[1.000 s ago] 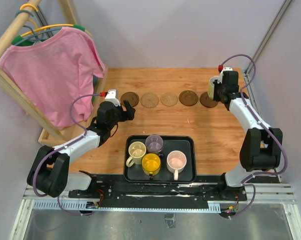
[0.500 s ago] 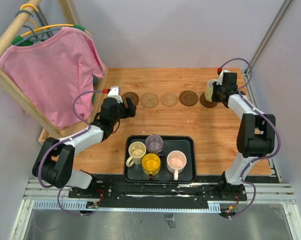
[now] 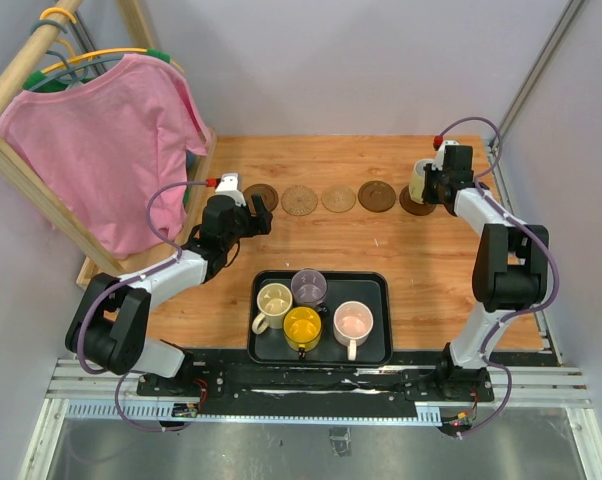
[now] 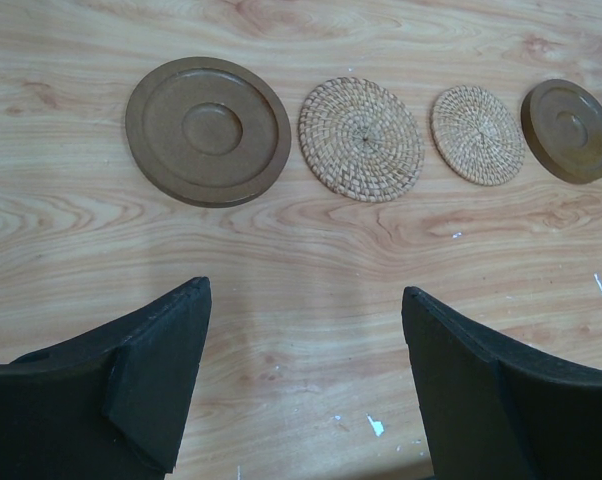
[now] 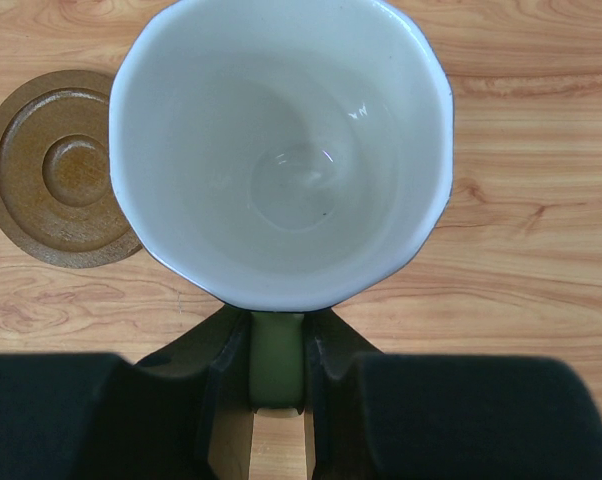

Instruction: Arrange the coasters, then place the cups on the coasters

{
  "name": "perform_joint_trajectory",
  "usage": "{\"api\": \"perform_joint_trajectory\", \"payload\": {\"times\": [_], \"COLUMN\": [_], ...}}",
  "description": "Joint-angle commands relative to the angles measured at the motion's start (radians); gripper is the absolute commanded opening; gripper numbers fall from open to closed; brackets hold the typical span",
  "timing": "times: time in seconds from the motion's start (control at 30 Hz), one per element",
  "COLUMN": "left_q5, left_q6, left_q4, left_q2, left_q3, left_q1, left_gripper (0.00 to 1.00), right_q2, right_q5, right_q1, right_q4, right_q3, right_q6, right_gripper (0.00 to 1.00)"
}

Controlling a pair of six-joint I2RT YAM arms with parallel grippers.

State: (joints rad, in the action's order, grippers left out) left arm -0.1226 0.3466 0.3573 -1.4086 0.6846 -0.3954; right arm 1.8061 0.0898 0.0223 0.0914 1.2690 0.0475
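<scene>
Five coasters lie in a row across the table: dark brown (image 3: 259, 195) (image 4: 208, 131), tan woven (image 3: 299, 199) (image 4: 361, 139), tan woven (image 3: 338, 198) (image 4: 478, 135), dark brown (image 3: 377, 195) (image 5: 56, 170), and a dark one at the right end (image 3: 413, 207), mostly hidden under the pale yellow-green cup (image 3: 421, 180) (image 5: 281, 150). My right gripper (image 3: 439, 185) (image 5: 277, 345) is shut on that cup's green handle (image 5: 277, 370). My left gripper (image 3: 256, 220) (image 4: 306, 390) hangs open and empty just in front of the leftmost coaster. The cream (image 3: 274, 300), grey-purple (image 3: 308, 286), yellow (image 3: 302, 326) and pink (image 3: 352, 322) cups stand in the tray.
The black rectangular tray (image 3: 381, 290) sits at the near middle between the arm bases. A wooden rack with a pink shirt (image 3: 106, 140) stands along the left edge, close behind my left arm. A metal post (image 3: 541, 70) rises at the far right.
My right gripper lowered the cup onto the rightmost coaster. My left gripper edged a little towards the coaster row. Both have held still for the last half second.
</scene>
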Motion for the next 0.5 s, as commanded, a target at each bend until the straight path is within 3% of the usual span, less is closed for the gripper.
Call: {"api": "perform_joint_trajectory", "payload": {"times": [0.0,0.47], "left_q5": [-0.015,-0.014], "left_q6": [-0.013,-0.012], "left_q4": [0.02,0.02], "left_q2": [-0.007,-0.012], "left_q3": [0.031,0.03], "left_q1": [-0.009,-0.008], "left_gripper": [0.81,0.81], "right_q2": [0.005,0.012], "right_q5": [0.019,0.022], "right_q1": [0.01,0.01], "right_q4": [-0.093,-0.083], "right_q3": [0.065,0.053], "right_q6": [0.001,0.005], "right_gripper": [0.01,0.01]}}
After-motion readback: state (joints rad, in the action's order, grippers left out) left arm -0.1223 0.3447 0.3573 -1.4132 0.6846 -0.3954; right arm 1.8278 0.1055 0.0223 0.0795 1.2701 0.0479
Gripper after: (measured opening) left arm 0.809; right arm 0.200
